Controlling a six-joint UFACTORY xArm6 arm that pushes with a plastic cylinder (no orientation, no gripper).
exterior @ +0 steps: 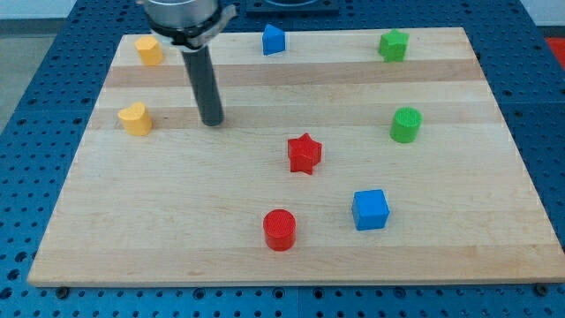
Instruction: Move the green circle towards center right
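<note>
Presently, the items on the board stand as follows
Green circle [406,124]: upright on the wooden board [177,221], at the view's right, a little above mid-height, well short of the right edge
My tip [212,123]: down at the board in the upper left part, just right of the lower yellow block [135,118], well apart from the green circle, touching no block
Tool state: a plain dark rod, with no jaws to open or close; it holds nothing and presses on nothing but perhaps the board itself
Step in hand: by my judgement the approach, since the tip is far from its target
Route: best across the open wood above the red star [305,153], arriving on the circle's upper left side
Push: short and gentle, aimed down and slightly right, through the circle's middle so that it does not roll off the tip
Hazards: the red star on the way; the green star [394,45] above the target; the blue cube [370,209] below it; the right edge if the push overruns
Other stock: upper yellow block [149,50], small blue block [274,39], red cylinder [280,230], none in the way
</note>
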